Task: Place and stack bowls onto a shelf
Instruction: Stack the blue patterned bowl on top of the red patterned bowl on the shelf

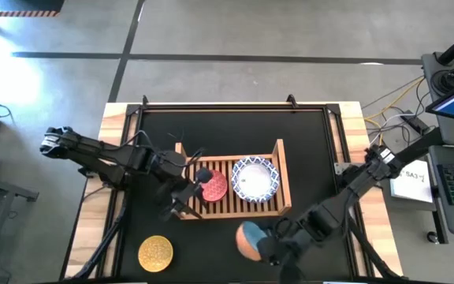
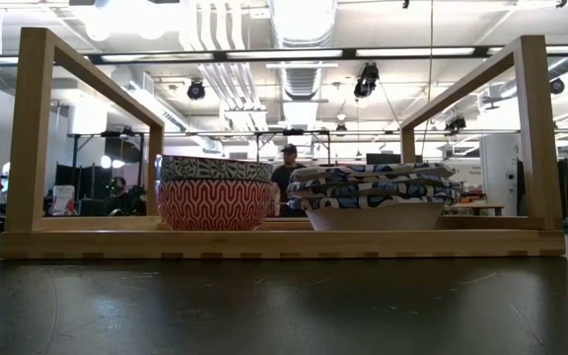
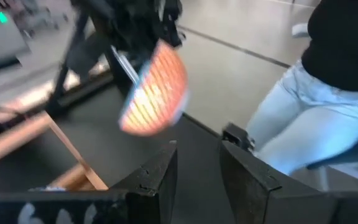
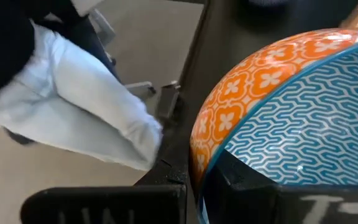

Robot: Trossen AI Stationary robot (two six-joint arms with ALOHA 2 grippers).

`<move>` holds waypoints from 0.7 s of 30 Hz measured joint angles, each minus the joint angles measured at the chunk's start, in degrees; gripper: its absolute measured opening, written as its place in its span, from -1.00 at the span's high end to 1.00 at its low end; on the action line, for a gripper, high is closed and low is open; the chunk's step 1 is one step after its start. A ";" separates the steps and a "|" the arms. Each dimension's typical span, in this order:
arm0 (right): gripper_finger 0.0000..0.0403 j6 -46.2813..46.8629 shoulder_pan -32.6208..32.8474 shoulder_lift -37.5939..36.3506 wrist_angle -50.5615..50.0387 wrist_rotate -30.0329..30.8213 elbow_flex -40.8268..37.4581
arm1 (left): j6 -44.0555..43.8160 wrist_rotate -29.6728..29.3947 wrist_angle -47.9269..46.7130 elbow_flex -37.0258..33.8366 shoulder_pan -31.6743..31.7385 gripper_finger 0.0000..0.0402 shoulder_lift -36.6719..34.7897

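Wooden shelf (image 1: 282, 170): light brown, slatted. Inside it, a red zigzag-patterned bowl (image 2: 215, 205) carrying a grey-blue patterned bowl (image 2: 215, 169); at 3 o'clock, white bowls (image 2: 375, 195) with blue patterned rims. Orange floral bowl (image 4: 291, 112), light blue wave-patterned interior. Yellow bowl (image 1: 155, 252). Surface (image 1: 235, 126): black.

The light brown slatted wooden shelf (image 1: 231, 199) looked smooth; the black worktop (image 2: 284, 306) matt; the orange-and-blue patterned bowl (image 4: 291, 106) glossy, glazed.
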 joint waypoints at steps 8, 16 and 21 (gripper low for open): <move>0.94 -18.82 -7.10 0.87 3.37 -10.84 -0.02 | 3.45 -0.02 4.01 0.00 0.00 0.48 0.11; 0.94 -29.90 -14.52 0.87 5.24 -22.53 -0.02 | 6.49 0.00 4.30 0.00 0.00 0.48 1.08; 0.94 -34.48 -17.88 0.87 5.23 -26.40 -0.02 | 6.47 0.02 4.25 0.00 0.00 0.48 1.50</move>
